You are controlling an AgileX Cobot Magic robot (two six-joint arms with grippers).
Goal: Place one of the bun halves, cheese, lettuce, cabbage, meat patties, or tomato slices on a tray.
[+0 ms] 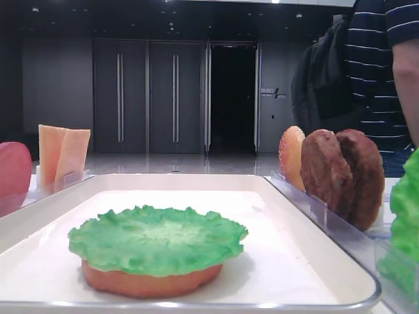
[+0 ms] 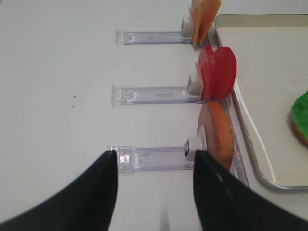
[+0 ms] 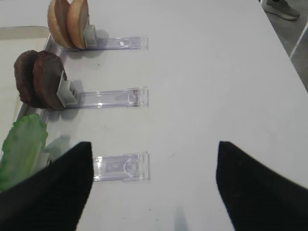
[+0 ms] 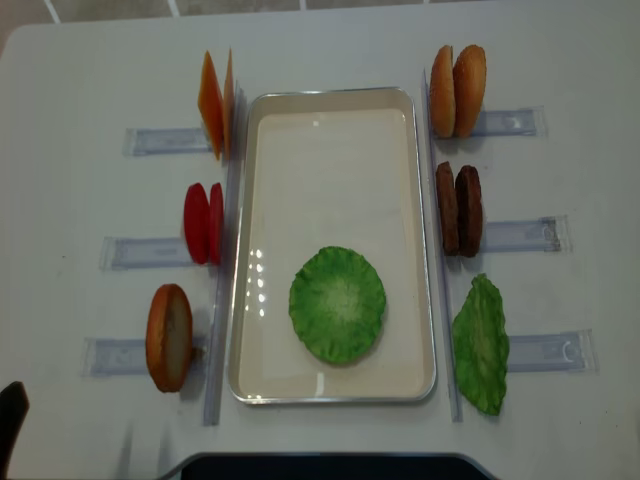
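Note:
The lettuce (image 4: 337, 303) lies flat on a bun half (image 1: 150, 281) in the near part of the cream tray (image 4: 330, 170). Left of the tray, clear holders carry cheese (image 4: 215, 100), tomato slices (image 4: 203, 222) and another bun half (image 4: 168, 337). Right of it stand two bun halves (image 4: 458, 90), meat patties (image 4: 459, 209) and the ruffled green cabbage (image 4: 481, 343). My left gripper (image 2: 155, 156) hangs open short of the near left holder, toward the table's near left corner. My right gripper (image 3: 154, 144) is open over the table near the cabbage holder (image 3: 120, 167), holding nothing.
Clear plastic holder rails (image 4: 520, 235) stick out sideways from each row of food on both sides of the tray. A person in a striped shirt (image 1: 386, 65) stands behind the table at the right. The table's right edge (image 3: 284, 48) runs well away from the right holders.

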